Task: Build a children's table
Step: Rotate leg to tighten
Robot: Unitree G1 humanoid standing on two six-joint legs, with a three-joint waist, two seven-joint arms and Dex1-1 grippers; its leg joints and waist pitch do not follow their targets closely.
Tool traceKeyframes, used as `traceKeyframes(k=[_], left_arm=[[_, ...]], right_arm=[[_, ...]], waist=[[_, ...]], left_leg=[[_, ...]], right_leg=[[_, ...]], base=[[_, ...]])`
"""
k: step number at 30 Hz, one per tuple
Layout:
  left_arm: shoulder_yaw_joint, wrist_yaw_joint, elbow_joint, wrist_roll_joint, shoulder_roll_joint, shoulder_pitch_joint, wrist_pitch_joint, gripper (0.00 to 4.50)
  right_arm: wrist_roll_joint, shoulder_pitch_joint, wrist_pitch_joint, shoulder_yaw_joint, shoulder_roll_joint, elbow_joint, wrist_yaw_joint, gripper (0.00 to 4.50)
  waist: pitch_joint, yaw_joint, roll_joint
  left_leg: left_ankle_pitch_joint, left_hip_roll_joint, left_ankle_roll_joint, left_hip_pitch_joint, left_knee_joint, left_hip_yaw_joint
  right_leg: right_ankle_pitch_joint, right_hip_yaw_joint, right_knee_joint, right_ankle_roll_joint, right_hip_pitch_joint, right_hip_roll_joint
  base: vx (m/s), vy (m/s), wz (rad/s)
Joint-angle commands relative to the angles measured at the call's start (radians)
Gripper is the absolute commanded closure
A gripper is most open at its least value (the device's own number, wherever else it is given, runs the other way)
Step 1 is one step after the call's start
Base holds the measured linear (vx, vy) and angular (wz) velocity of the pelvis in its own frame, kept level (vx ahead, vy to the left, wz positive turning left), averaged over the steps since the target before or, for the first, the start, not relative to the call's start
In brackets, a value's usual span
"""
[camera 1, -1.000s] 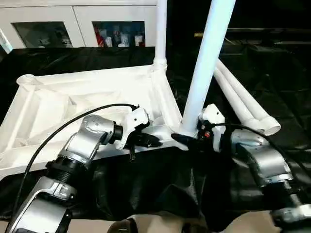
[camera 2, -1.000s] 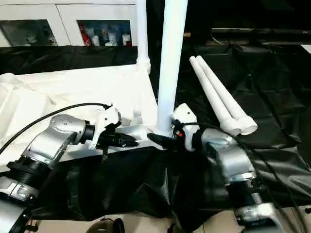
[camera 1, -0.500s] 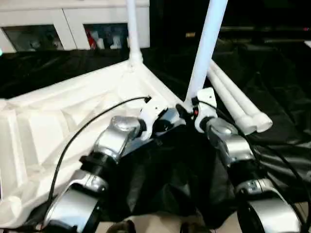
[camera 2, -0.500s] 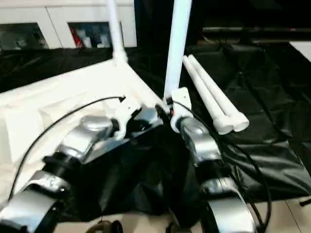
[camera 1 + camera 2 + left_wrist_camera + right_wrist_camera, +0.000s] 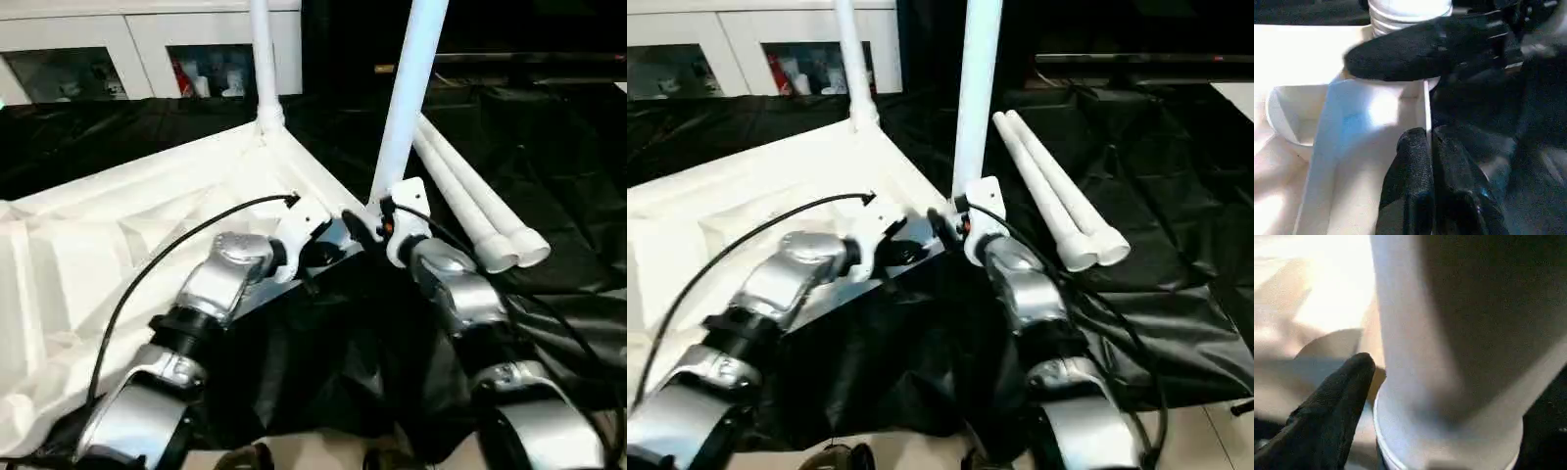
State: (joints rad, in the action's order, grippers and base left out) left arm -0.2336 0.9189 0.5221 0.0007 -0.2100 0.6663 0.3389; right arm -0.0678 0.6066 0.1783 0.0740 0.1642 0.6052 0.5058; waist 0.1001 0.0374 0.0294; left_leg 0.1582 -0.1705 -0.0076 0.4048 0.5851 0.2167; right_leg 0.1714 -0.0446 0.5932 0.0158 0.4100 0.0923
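Both grippers work at the near corner of the upturned table top [image 5: 147, 211]. Left gripper [image 5: 1425, 161] has its black fingers pressed together, pinching the thin rim wall of the top beside the corner socket. Right gripper [image 5: 364, 227] stands wide apart around the base of the upright leg [image 5: 407, 93] seated in that socket, one rough black finger [image 5: 1332, 406] beside the smooth white tube; it clamps nothing. No writing can be read. The top is glossy white plastic, ribbed underneath, lying on crinkled black sheeting [image 5: 568, 147]. Two loose tapered legs [image 5: 470, 206] lie side by side to the right. A second leg [image 5: 263, 59] rises from the far corner. White cabinets [image 5: 147, 39] with glass doors stand behind.
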Motion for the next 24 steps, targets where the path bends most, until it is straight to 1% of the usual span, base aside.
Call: traceKeyframes(k=[1, 2, 3, 4, 5, 6, 7, 8, 9, 10, 11, 12, 13, 15, 16, 18, 19, 20, 21, 22, 24], left_arm=[[-0.030, 0.135, -0.083, -0.069, 0.003, 0.006, -0.060, 4.50], [-0.032, 0.162, -0.090, -0.076, -0.009, 0.003, -0.066, 4.50], [-0.034, 0.179, -0.096, -0.079, -0.017, 0.000, -0.065, 4.50], [-0.039, 0.213, -0.107, -0.085, -0.035, -0.005, -0.062, 4.50], [-0.042, 0.231, -0.112, -0.088, -0.045, -0.007, -0.061, 4.50], [-0.046, 0.250, -0.117, -0.090, -0.057, -0.010, -0.055, 4.50], [-0.049, 0.271, -0.123, -0.093, -0.068, -0.013, -0.056, 4.50], [-0.053, 0.305, -0.133, -0.099, -0.089, -0.018, -0.053, 4.50], [-0.054, 0.313, -0.136, -0.101, -0.095, -0.019, -0.052, 4.50], [-0.059, 0.346, -0.148, -0.109, -0.115, -0.024, -0.045, 4.50], [-0.063, 0.372, -0.157, -0.114, -0.130, -0.029, -0.038, 4.50], [-0.063, 0.372, -0.157, -0.114, -0.130, -0.029, -0.038, 4.50], [-0.066, 0.386, -0.162, -0.116, -0.140, -0.032, -0.030, 4.50], [-0.068, 0.390, -0.165, -0.115, -0.146, -0.034, -0.029, 4.50], [-0.068, 0.393, -0.165, -0.113, -0.150, -0.035, -0.029, 4.50], [-0.069, 0.396, -0.167, -0.115, -0.152, -0.036, -0.026, 4.50], [-0.070, 0.398, -0.169, -0.116, -0.153, -0.037, -0.024, 4.50], [-0.070, 0.398, -0.169, -0.116, -0.153, -0.037, -0.024, 4.50], [-0.071, 0.399, -0.170, -0.116, -0.153, -0.038, -0.023, 4.50], [-0.072, 0.399, -0.170, -0.116, -0.153, -0.039, -0.022, 4.50], [-0.073, 0.396, -0.169, -0.115, -0.150, -0.038, -0.022, 4.50]], right_arm=[[-0.010, -0.036, 0.052, 0.050, 0.046, -0.070, 0.124, 0.57], [-0.019, -0.050, 0.064, 0.059, 0.070, -0.098, 0.167, 0.57], [-0.023, -0.060, 0.069, 0.066, 0.086, -0.117, 0.196, 0.57], [-0.033, -0.080, 0.077, 0.080, 0.119, -0.156, 0.255, 0.57], [-0.039, -0.090, 0.082, 0.087, 0.137, -0.176, 0.286, 0.57], [-0.048, -0.102, 0.091, 0.094, 0.159, -0.201, 0.322, 0.57], [-0.059, -0.112, 0.103, 0.099, 0.178, -0.225, 0.352, 0.57], [-0.080, -0.127, 0.123, 0.105, 0.210, -0.265, 0.406, 0.57], [-0.085, -0.131, 0.129, 0.106, 0.219, -0.275, 0.420, 0.57], [-0.099, -0.139, 0.140, 0.106, 0.240, -0.300, 0.455, 0.57], [-0.102, -0.142, 0.142, 0.104, 0.249, -0.311, 0.467, 0.73], [-0.102, -0.142, 0.142, 0.104, 0.249, -0.311, 0.467, 0.73], [-0.101, -0.143, 0.139, 0.102, 0.252, -0.315, 0.470, 0.83], [-0.103, -0.144, 0.143, 0.102, 0.254, -0.320, 0.473, 0.99], [-0.110, -0.146, 0.154, 0.101, 0.257, -0.329, 0.481, 0.99], [-0.117, -0.149, 0.162, 0.105, 0.260, -0.341, 0.490, 1.17], [-0.119, -0.152, 0.169, 0.109, 0.262, -0.349, 0.495, 1.34], [-0.119, -0.152, 0.169, 0.109, 0.262, -0.349, 0.495, 1.34], [-0.119, -0.156, 0.175, 0.115, 0.264, -0.357, 0.499, 1.49], [-0.120, -0.161, 0.184, 0.119, 0.262, -0.366, 0.503, 1.49], [-0.118, -0.165, 0.187, 0.120, 0.258, -0.370, 0.502, 1.69]], waist=[[-0.080, 0.001, -0.009], [-0.077, 0.006, -0.010], [-0.077, 0.009, -0.008], [-0.076, 0.014, -0.008], [-0.076, 0.015, -0.009], [-0.075, 0.019, -0.007], [-0.075, 0.022, -0.007], [-0.074, 0.023, -0.008], [-0.073, 0.025, -0.008], [-0.072, 0.028, -0.007], [-0.073, 0.028, -0.007], [-0.073, 0.028, -0.007], [-0.073, 0.027, -0.008], [-0.073, 0.025, -0.009], [-0.073, 0.023, -0.010], [-0.074, 0.023, -0.010], [-0.075, 0.024, -0.010], [-0.075, 0.024, -0.010], [-0.075, 0.024, -0.010], [-0.075, 0.024, -0.010], [-0.074, 0.025, -0.010]], left_leg=[[0.198, -0.057, 0.073, -0.036, -0.067, -0.032], [0.208, -0.058, 0.073, -0.035, -0.069, -0.033], [0.213, -0.061, 0.071, -0.035, -0.070, -0.033], [0.226, -0.062, 0.065, -0.039, -0.071, -0.033], [0.226, -0.062, 0.065, -0.037, -0.070, -0.032], [0.234, -0.062, 0.062, -0.039, -0.071, -0.031], [0.237, -0.064, 0.058, -0.041, -0.071, -0.032], [0.246, -0.063, 0.052, -0.039, -0.073, -0.032], [0.254, -0.064, 0.050, -0.040, -0.074, -0.033], [0.266, -0.066, 0.042, -0.042, -0.076, -0.033], [0.264, -0.066, 0.040, -0.041, -0.076, -0.033], [0.261, -0.066, 0.036, -0.040, -0.076, -0.033], [0.266, -0.064, 0.031, -0.040, -0.075, -0.033], [0.261, -0.064, 0.028, -0.039, -0.076, -0.035], [0.261, -0.063, 0.028, -0.039, -0.076, -0.034], [0.251, -0.063, 0.032, -0.039, -0.075, -0.034], [0.240, -0.063, 0.035, -0.039, -0.073, -0.033], [0.234, -0.063, 0.038, -0.038, -0.073, -0.033], [0.228, -0.063, 0.041, -0.038, -0.073, -0.033], [0.224, -0.062, 0.043, -0.037, -0.073, -0.033], [0.229, -0.062, 0.043, -0.038, -0.073, -0.032]], right_leg=[[0.159, 0.036, -0.063, 0.239, -0.041, 0.054], [0.178, 0.036, -0.065, 0.234, -0.044, 0.055], [0.187, 0.037, -0.064, 0.233, -0.043, 0.055], [0.205, 0.037, -0.067, 0.229, -0.041, 0.054], [0.208, 0.038, -0.066, 0.229, -0.041, 0.055], [0.223, 0.038, -0.068, 0.224, -0.040, 0.055], [0.229, 0.039, -0.068, 0.224, -0.037, 0.056], [0.240, 0.038, -0.068, 0.225, -0.037, 0.055], [0.250, 0.038, -0.069, 0.221, -0.038, 0.054], [0.267, 0.040, -0.070, 0.215, -0.035, 0.056], [0.266, 0.039, -0.069, 0.215, -0.036, 0.056], [0.264, 0.040, -0.068, 0.218, -0.034, 0.058], [0.266, 0.040, -0.069, 0.219, -0.033, 0.058], [0.267, 0.040, -0.068, 0.218, -0.034, 0.060], [0.270, 0.040, -0.069, 0.218, -0.034, 0.059], [0.259, 0.040, -0.068, 0.219, -0.034, 0.058], [0.242, 0.041, -0.067, 0.223, -0.035, 0.058], [0.234, 0.041, -0.066, 0.225, -0.036, 0.059], [0.224, 0.040, -0.065, 0.228, -0.036, 0.058], [0.222, 0.039, -0.064, 0.228, -0.037, 0.057], [0.233, 0.040, -0.066, 0.228, -0.036, 0.058]], base=[[0.000, 0.000, 0.00], [0.000, 0.000, 0.00], [0.000, 0.000, 0.00], [0.000, 0.000, 0.00], [0.000, 0.000, 0.00], [0.000, 0.000, 0.00], [0.000, 0.000, 0.00], [0.000, 0.000, 0.00], [0.000, 0.000, 0.00], [0.000, 0.000, 0.00], [0.000, 0.000, 0.00], [0.000, 0.000, 0.00], [0.000, 0.000, 0.00], [0.000, 0.000, 0.00], [0.000, 0.000, 0.00], [0.000, 0.000, 0.00], [0.000, 0.000, 0.00], [0.000, 0.000, 0.00], [0.000, 0.000, 0.00], [0.000, 0.000, 0.00], [0.000, 0.000, 0.00]])
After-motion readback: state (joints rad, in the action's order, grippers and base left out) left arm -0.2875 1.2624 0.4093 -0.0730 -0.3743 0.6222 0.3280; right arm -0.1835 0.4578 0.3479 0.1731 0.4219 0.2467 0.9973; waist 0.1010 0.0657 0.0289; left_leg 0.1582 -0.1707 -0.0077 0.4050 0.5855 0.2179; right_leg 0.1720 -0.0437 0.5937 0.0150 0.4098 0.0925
